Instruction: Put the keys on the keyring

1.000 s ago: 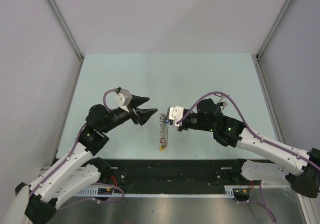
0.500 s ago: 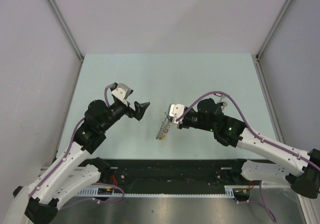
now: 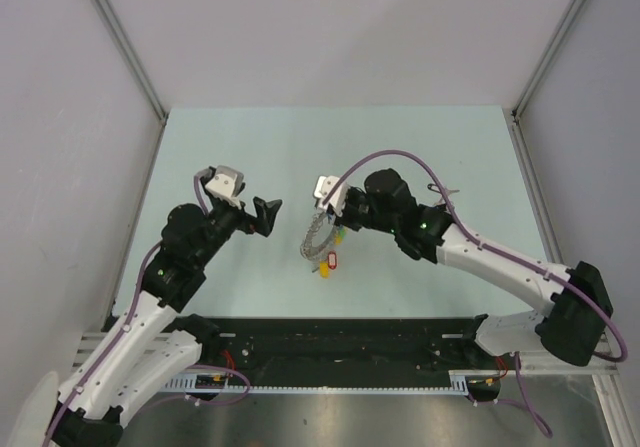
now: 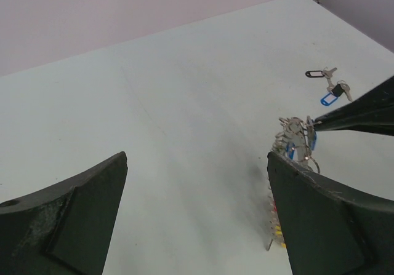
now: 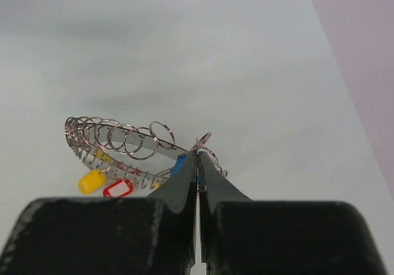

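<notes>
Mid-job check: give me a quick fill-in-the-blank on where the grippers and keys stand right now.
1. The right gripper is ____ on the keyring.
2. The left gripper hangs beside the keyring with its jaws ____, holding nothing.
3. The loose keys on the table are tagged black and ____.

Missing words: shut; open; blue.
</notes>
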